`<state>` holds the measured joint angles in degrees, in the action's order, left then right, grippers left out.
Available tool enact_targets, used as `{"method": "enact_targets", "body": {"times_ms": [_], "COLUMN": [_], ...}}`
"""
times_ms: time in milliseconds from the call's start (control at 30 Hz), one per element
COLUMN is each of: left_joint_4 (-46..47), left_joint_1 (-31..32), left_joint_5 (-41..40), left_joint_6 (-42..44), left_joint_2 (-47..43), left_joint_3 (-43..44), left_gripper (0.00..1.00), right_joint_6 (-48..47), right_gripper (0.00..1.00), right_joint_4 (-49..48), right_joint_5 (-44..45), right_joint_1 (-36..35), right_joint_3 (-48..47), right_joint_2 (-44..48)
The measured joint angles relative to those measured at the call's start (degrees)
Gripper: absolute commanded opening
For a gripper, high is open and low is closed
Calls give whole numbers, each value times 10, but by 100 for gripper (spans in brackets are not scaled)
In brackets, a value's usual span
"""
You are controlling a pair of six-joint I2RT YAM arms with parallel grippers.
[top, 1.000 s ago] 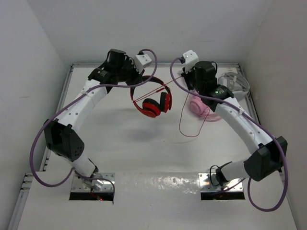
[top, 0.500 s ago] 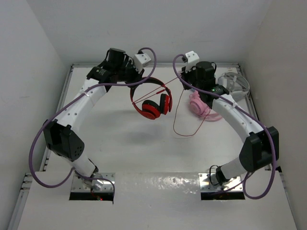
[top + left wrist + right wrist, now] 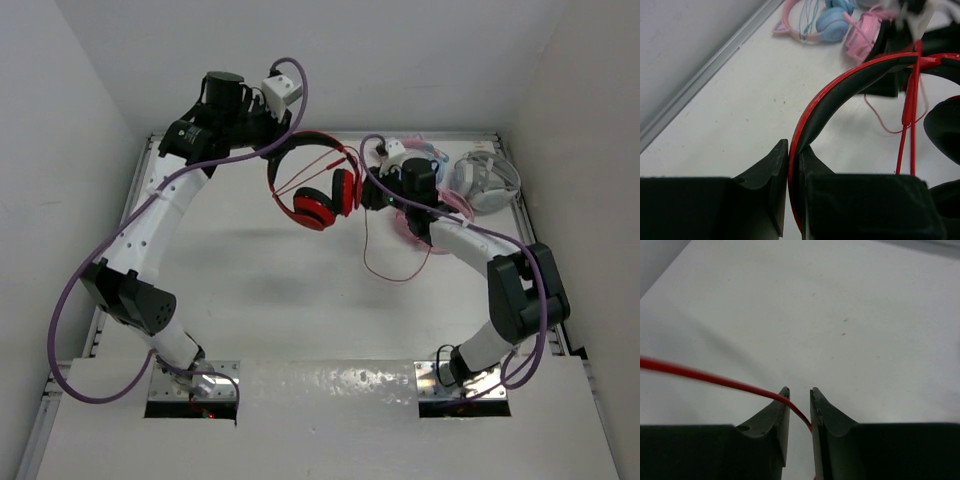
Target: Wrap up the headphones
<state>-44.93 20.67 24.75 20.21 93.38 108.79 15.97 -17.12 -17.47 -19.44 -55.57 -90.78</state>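
Note:
The red headphones (image 3: 312,209) hang above the table at the back middle, ear cups down. My left gripper (image 3: 272,136) is shut on their black-and-red headband (image 3: 840,95); in the left wrist view the band is pinched between the jaws of that gripper (image 3: 794,150). The thin red cable (image 3: 395,274) runs across the headband, passes my right gripper (image 3: 384,188) and droops in a loop to the table. In the right wrist view the cable (image 3: 715,380) slips loosely through the right gripper (image 3: 799,392), whose jaws stand slightly apart.
Pink headphones (image 3: 421,226) lie under the right forearm, and grey-white headphones (image 3: 486,180) sit at the back right corner. A pink-and-blue pair (image 3: 832,27) shows near the far wall rail (image 3: 700,80). White walls enclose the table on three sides.
The left arm has carried the headphones up and toward the back wall. The right gripper has moved in toward the headphones, and its jaws have parted off the cable.

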Motion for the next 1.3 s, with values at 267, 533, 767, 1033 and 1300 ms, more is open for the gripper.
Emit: {"method": "enact_targets", "body": {"times_ms": [267,533,767,1033,1300], "left_joint_4": [-11,-42,-41,-15,57], "left_joint_1": [-3,-12,-18,-97,-215], "left_joint_5": [-2,-1,9,79,104], "left_joint_6": [-58,-83,-113,-204,-357], "left_joint_2": [11,22,23,35,80], "left_joint_3": [59,122,163,184,147], "left_gripper": [0,0,0,0,0], "right_joint_6": [66,92,99,99,55], "right_gripper": [38,43,39,0,0], "right_joint_4": [-121,-195,-196,-187,-93], "right_joint_5": [-20,21,54,69,95], "right_joint_1": [-53,-54,-54,-60,-149], "right_joint_3": [78,90,109,151,101], "right_joint_2": [-55,-98,-145,-148,-148]}}
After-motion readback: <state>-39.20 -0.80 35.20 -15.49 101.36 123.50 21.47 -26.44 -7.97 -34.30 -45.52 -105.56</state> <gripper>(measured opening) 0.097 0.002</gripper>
